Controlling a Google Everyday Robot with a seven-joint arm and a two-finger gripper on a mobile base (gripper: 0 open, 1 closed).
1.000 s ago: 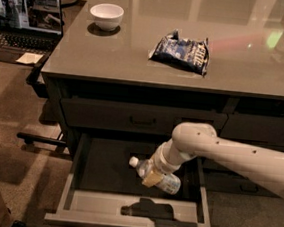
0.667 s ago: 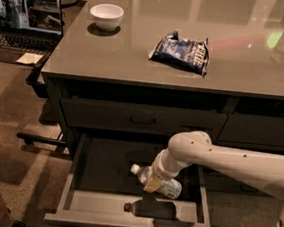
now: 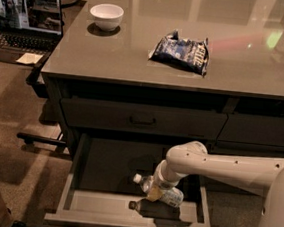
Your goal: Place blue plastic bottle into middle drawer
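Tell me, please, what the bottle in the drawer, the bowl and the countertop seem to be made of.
The blue plastic bottle, being let go by the gripper on the middle drawer floor: thin clear plastic, see-through with a white cap. The bowl: likely glazed ceramic, glossy white. The countertop: polished, reflecting lights; stone or laminate, unclear.

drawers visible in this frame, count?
3: closed top drawer; open middle drawer beneath it, where the gripper is at the blue plastic bottle; closed neighbouring drawer at right. Lower ones may be hidden.

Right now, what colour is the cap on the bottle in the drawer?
White, seen in the camera view; the gripper is letting go of that bottle inside the drawer.
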